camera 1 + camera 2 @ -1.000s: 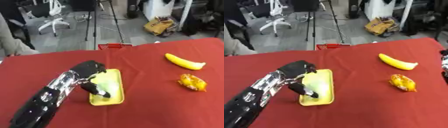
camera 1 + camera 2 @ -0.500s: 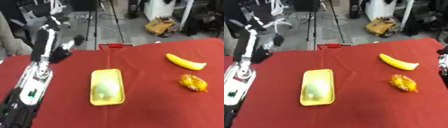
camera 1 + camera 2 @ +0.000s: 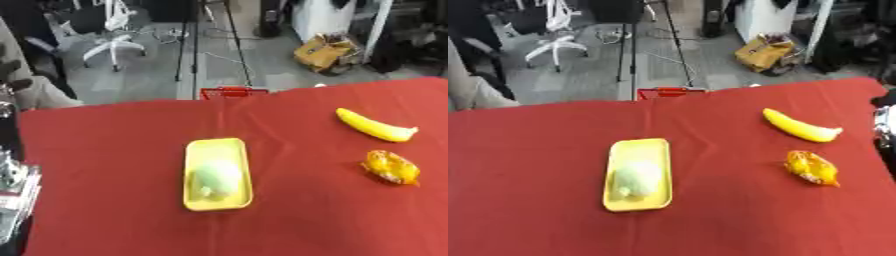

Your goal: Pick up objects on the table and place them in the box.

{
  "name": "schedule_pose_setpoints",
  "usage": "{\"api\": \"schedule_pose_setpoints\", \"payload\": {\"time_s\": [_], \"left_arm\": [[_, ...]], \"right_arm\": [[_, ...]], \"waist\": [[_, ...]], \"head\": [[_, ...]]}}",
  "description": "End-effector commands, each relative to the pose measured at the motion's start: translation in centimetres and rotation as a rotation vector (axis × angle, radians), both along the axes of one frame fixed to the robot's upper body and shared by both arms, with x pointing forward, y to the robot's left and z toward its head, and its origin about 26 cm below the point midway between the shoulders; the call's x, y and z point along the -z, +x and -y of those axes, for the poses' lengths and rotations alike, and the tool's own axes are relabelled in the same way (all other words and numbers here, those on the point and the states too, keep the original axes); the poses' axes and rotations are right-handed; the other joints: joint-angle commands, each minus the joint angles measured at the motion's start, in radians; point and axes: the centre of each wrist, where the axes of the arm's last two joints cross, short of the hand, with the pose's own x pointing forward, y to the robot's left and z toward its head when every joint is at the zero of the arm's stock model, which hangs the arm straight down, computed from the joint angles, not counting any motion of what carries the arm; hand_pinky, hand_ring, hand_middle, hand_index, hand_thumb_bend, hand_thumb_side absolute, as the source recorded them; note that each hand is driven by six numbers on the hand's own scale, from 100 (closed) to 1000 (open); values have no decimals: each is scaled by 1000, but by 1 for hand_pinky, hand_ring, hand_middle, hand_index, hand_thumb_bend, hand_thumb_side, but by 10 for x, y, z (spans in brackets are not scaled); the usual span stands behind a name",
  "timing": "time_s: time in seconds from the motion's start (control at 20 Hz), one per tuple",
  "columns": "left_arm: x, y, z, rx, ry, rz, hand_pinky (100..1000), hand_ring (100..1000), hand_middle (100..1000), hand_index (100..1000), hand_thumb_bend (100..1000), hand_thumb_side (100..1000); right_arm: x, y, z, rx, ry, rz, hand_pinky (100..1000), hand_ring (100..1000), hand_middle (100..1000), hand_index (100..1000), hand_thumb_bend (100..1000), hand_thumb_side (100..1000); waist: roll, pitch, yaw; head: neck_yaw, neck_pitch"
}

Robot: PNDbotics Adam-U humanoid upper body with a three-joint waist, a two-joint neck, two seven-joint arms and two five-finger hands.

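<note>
One yellow tray [image 3: 218, 145], one pale green object [image 3: 216, 178], one banana [image 3: 374, 126], one orange wrapped item [image 3: 390, 168]

Head stereo pair, looking down on red table [image 3: 114, 150]; views nearly identical, floor beyond.

A yellow tray [image 3: 637, 150] lies lengthwise near the middle of the red tabletop [image 3: 535, 210]. Inside the tray, toward its near end, rests a pale green rounded thing [image 3: 636, 178], possibly a vegetable, though its outline is too soft to be sure. Right of the tray and farther back lies a banana [image 3: 799, 126]. Nearer than the banana, well apart from the tray, sits a crumpled orange packet [image 3: 812, 168]. Beyond the tray, at the tabletop's far edge, a small red frame [image 3: 670, 92] shows.
</note>
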Motion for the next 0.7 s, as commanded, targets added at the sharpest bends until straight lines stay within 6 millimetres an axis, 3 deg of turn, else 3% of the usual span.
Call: {"api": "schedule_pose_setpoints", "payload": {"time_s": [0.05,0.7], "left_arm": [[-9,-6,-4,-11,-8,54,680,797,859,852,840,1000],[-4,-19,-4,-59,-24,64,679,798,857,845,821,1000]], "right_arm": [[-7,-1,3,8,-15,23,630,671,783,858,100,672],[-9,-1,3,15,-13,29,630,670,782,857,100,671]], "waist": [[-6,3,1],[0,2,-8]], "head": [[-6,-12],[-4,-25]]}}
